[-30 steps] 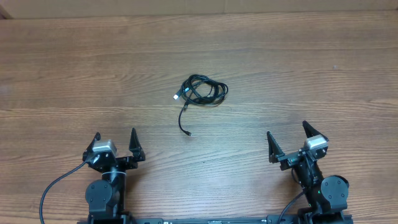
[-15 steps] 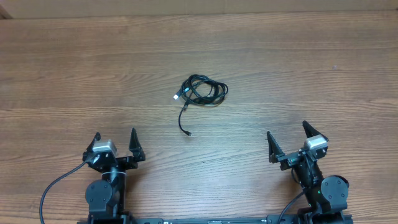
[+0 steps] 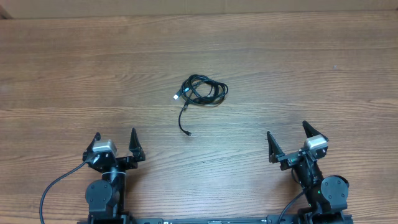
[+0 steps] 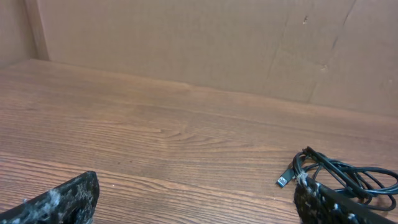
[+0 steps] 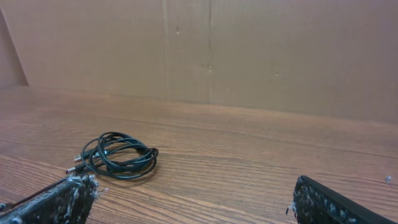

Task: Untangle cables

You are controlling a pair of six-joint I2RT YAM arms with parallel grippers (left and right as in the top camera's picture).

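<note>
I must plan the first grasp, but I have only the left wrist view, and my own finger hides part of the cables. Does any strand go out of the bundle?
Observer: Yes. In the overhead view the cables form one small coil, and a loose strand runs out of it toward the robot side and ends in a small dark plug.
Operator: Where is the right hand?
Observer: The right hand is to the right of the cables and nearer the robot, apart from them, open and empty.
Operator: Does the right wrist view show the coil better?
Observer: Yes. There the coil lies left of centre, and neither finger covers its loops.
</note>
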